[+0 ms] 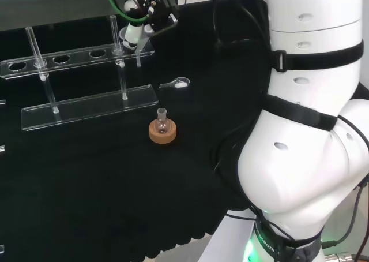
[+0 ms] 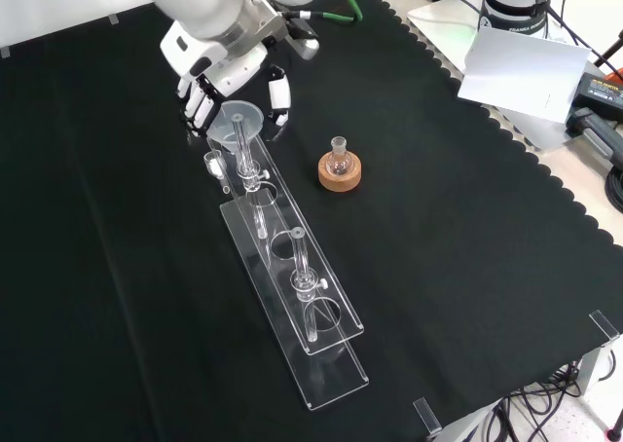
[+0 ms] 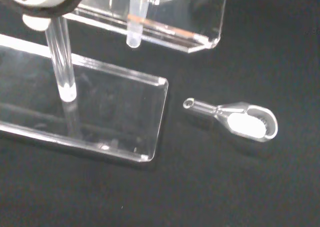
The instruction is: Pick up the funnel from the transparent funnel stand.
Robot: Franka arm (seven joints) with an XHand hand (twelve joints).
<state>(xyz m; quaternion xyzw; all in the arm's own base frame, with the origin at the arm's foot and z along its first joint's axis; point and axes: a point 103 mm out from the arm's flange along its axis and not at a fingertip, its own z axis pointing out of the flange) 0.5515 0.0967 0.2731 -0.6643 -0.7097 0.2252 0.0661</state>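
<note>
Funnel [image 2: 239, 122], seated in the end hole of the clear stand [image 2: 292, 296], hand [image 2: 229, 77] poised around its rim with fingers spread and not yet closed; best gathered at the rim and lifted straight up, stem clearing the hole.

No text, label, number or sign could be read on the labware in the three views. The clear funnel stand [image 2: 292, 276], the funnel [image 2: 240, 121], the small flask [image 2: 339, 153] on its cork ring [image 2: 340, 174], and the black table cloth [image 2: 467, 267] all carried no legible print.
</note>
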